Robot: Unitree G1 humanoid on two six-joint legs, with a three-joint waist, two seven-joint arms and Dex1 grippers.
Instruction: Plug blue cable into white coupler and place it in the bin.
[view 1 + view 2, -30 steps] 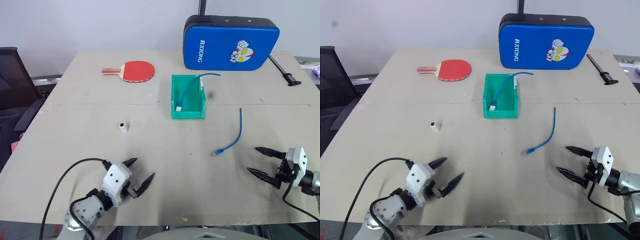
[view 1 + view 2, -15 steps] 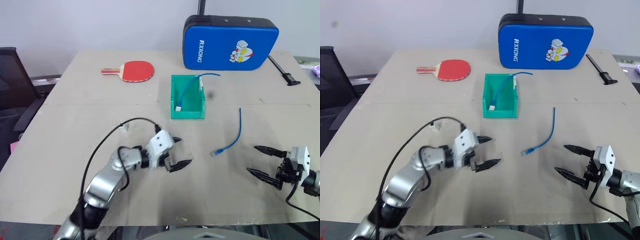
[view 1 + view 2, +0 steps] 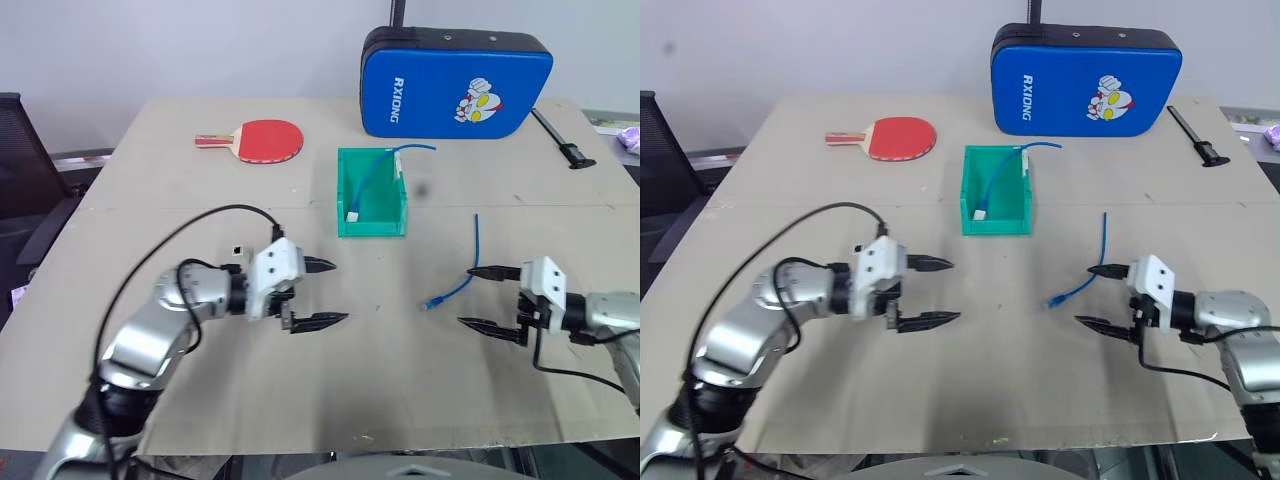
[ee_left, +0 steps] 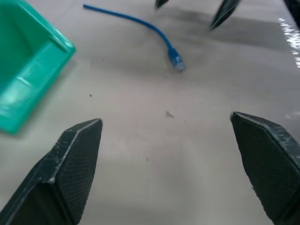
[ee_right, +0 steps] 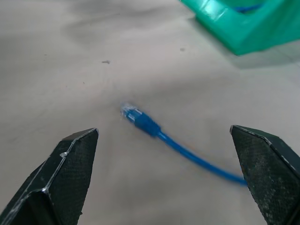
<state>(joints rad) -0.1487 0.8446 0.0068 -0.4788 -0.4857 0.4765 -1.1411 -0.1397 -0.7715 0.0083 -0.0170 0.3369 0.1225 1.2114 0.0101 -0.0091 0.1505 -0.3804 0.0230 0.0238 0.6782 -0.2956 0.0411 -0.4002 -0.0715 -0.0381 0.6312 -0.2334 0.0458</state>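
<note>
The short blue cable (image 3: 479,245) lies loose on the table right of centre, its clear plug (image 5: 130,112) at the near end. My right gripper (image 3: 466,296) is open just right of that plug and points left at it, apart from it. My left gripper (image 3: 338,292) is open at mid-table and points right toward the cable (image 4: 154,29), with bare table between its fingers. The tiny white coupler (image 3: 238,250) peeks out just behind my left wrist. The green bin (image 3: 343,190) stands beyond both grippers.
A longer blue cable (image 3: 372,185) with a white block lies inside the bin. A red paddle (image 3: 262,141), a blue padded case (image 3: 455,82) and a black tool (image 3: 562,140) sit along the far side. A black chair (image 3: 20,160) stands off the table's left edge.
My left arm has swung up from the table's front edge to mid-table, now pointing right. My right gripper has moved left, close to the cable's plug. Both stayed open.
</note>
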